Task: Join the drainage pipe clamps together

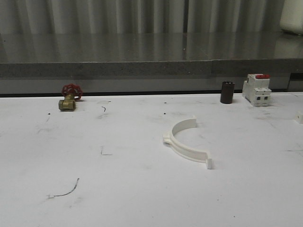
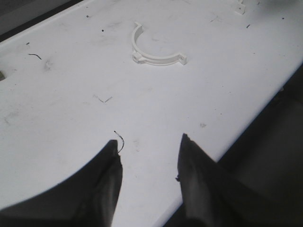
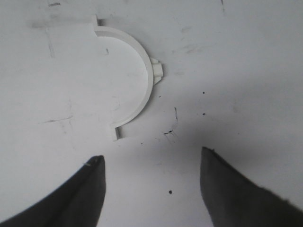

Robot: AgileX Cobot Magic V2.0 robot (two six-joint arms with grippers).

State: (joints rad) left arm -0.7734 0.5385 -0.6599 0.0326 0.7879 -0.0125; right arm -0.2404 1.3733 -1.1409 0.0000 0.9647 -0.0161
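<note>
One white half-ring drainage pipe clamp (image 1: 187, 142) lies flat on the white table, right of centre, with its opening facing the back right. The left wrist view shows it (image 2: 156, 52) far ahead of my left gripper (image 2: 148, 139), which is open with only bare table between its dark fingers. In the right wrist view a white clamp half (image 3: 137, 80) with a small tab on its outer curve lies flat just beyond my right gripper (image 3: 150, 153). That gripper is open, holds nothing, and is apart from the clamp. A small white piece (image 1: 299, 117) shows at the table's right edge.
Along the back of the table stand a brass valve with a red handle (image 1: 69, 98), a dark cylinder (image 1: 227, 92) and a white breaker with a red switch (image 1: 256, 89). A grey ledge (image 1: 142, 68) runs behind them. The table's near edge (image 2: 255, 113) lies beside my left gripper.
</note>
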